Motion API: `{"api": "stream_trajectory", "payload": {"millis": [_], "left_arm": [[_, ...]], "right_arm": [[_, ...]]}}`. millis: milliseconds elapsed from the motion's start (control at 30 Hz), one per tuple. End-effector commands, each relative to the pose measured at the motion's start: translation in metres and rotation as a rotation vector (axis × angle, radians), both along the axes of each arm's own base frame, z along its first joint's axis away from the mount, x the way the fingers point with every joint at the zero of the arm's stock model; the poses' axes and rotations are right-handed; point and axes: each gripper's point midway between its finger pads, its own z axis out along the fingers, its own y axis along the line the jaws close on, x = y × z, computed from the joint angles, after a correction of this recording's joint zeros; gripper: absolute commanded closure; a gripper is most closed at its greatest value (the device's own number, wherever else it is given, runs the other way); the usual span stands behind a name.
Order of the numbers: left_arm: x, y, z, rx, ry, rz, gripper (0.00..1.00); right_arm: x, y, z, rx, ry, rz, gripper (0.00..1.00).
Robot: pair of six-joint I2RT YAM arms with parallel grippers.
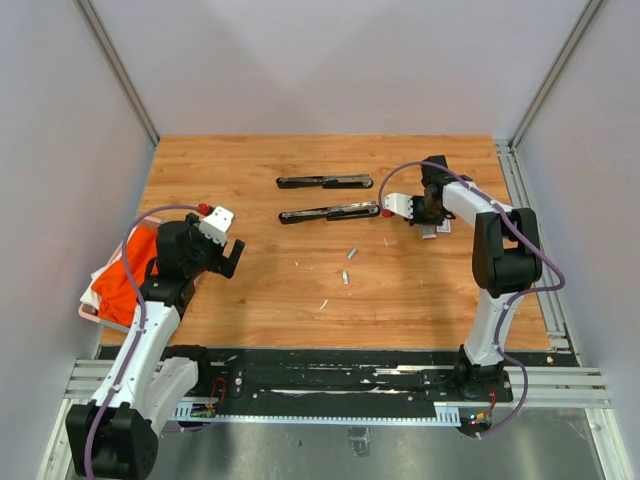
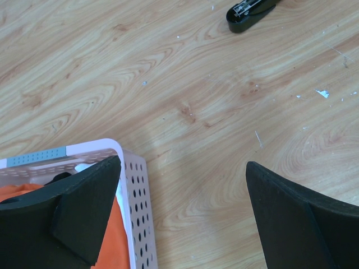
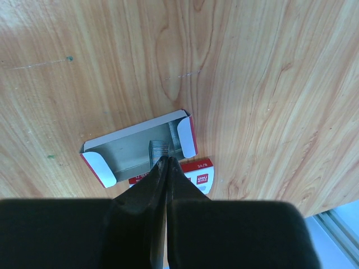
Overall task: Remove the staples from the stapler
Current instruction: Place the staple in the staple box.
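**On the right side of the bench, my right hand is shut over an open box**

Under my right hand (image 3: pixel 166 162) lies a red-and-white sleeve (image 3: pixel 196 174) with printing on it. I can make out what looks like "24/6". The white word on its red patch is too small for me to read. My own fingers cover the rest of the label.

Just beyond the sleeve is an open tray (image 3: pixel 123 147), white inside with red flaps. My fingertips are pressed together with no gap, their tips right at a short silvery strip (image 3: pixel 159 148) in the tray. I cannot tell whether they pinch it or only touch it.

From above, my right hand (image 1: pixel 428 212) hides most of the box, and only a pale corner shows.

My left hand (image 2: pixel 182 165) hangs wide open and empty over the bench (image 1: pixel 250 290), by a pink perforated basket (image 2: pixel 134 190) with orange cloth (image 1: pixel 125 285) in it. My left wrist view cuts off all but the black tip of the nearer stapler (image 1: pixel 330 212). The farther stapler (image 1: pixel 323 181) lies beyond it, and both are folded out flat.

The staples (image 1: pixel 351 253) are tiny grey slivers, loose on the wood near the bench's middle. They lie between my two hands and nearer to me than the staplers. A thinner pale fleck (image 1: pixel 324 303) lies closer to me, and I cannot make out what it is.
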Motion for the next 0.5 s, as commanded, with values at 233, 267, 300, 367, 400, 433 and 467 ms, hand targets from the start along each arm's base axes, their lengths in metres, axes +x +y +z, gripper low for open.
{"api": "stream_trajectory", "payload": {"millis": [233,267,300,367,400,433,467], "left_arm": [[0.0034,0.0020,0.0013,0.006,-0.020,0.002,0.02],[0.0034,0.0019,0.0011,0.006,-0.019,0.002,0.02],[0.0034,0.0019,0.0012,0.006,-0.019,0.002,0.02],[0.0033,0.0019,0.0013,0.006,-0.020,0.002,0.02],[0.0035,0.0021,0.0014,0.006,-0.020,0.003,0.02],[0.0034,0.0022,0.0016,0.007,-0.021,0.003,0.02],[0.0033,0.0022,0.0017,0.008,-0.021,0.003,0.02]], "right_arm": [[-0.0108,0.0013,-0.0081,0.020,0.048,0.033,0.99],[-0.0107,0.0016,-0.0082,0.020,0.048,0.034,0.99],[-0.0107,0.0024,-0.0083,0.018,0.048,0.037,0.99],[-0.0104,0.0023,-0.0081,0.017,0.048,0.036,1.00],[-0.0108,0.0027,-0.0085,0.017,0.050,0.037,1.00],[-0.0113,0.0030,-0.0089,0.016,0.052,0.039,0.99],[-0.0118,0.0028,-0.0098,0.015,0.054,0.039,0.99]]}}
